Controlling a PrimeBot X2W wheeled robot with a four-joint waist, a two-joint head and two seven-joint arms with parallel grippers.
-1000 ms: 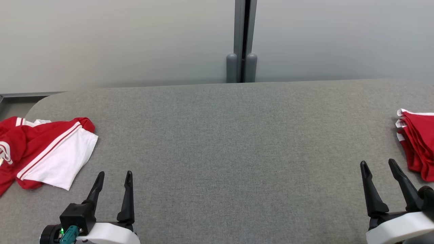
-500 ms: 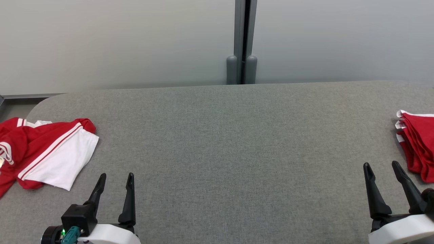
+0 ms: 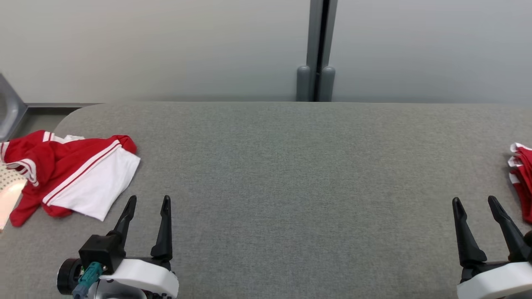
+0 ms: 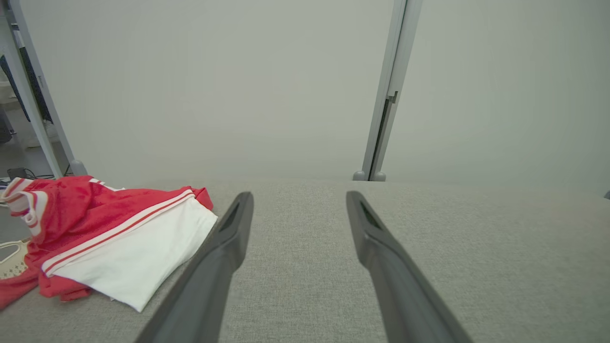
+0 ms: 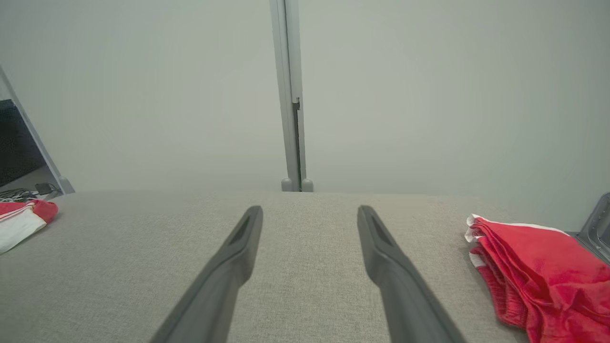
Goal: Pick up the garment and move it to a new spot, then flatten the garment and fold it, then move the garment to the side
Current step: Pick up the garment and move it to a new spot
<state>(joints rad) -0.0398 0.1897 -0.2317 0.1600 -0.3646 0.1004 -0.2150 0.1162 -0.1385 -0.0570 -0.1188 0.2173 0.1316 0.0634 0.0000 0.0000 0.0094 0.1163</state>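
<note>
Your right gripper (image 5: 310, 212) hovers with its two dark fingers spread wide over the grey padded table (image 5: 310, 295). To its right, by the table's edge, lies a folded red pile (image 5: 538, 271). Far off left, a red-and-white garment (image 5: 21, 221) peeks in. At the far edge stands a grey post (image 5: 289, 95), against a pale wall.
</note>
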